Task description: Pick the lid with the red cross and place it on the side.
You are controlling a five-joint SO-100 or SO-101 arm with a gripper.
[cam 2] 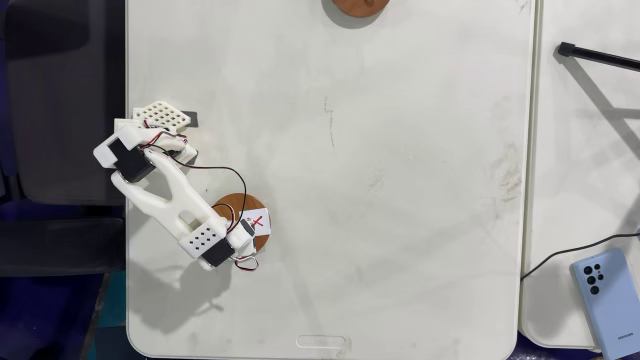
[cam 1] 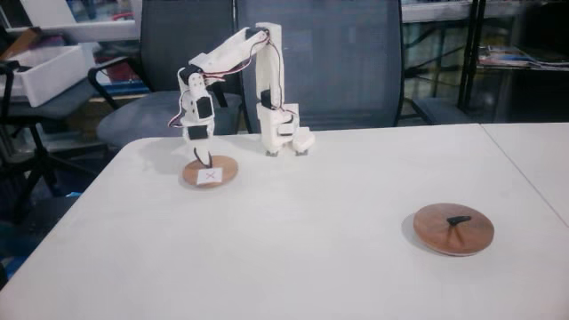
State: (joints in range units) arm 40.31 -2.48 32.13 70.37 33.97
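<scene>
The lid with the red cross [cam 1: 222, 171] is a small light wooden disc with a white sticker, lying flat on the white table [cam 1: 311, 231] at the left. My gripper [cam 1: 203, 158] points straight down onto its middle, where the thin loop handle is. The fingertips look close together there, but the gap is too small to read. From above in the other fixed view, the wrist covers part of the lid [cam 2: 245, 208] and the gripper [cam 2: 244, 232] sits beside the sticker.
A larger, darker wooden disc [cam 1: 453, 229] with a black bar handle lies at the right front, also at the top edge [cam 2: 358, 5]. The arm's base [cam 1: 280, 133] stands behind the lid. A phone [cam 2: 608, 290] and cables lie on the neighbouring table.
</scene>
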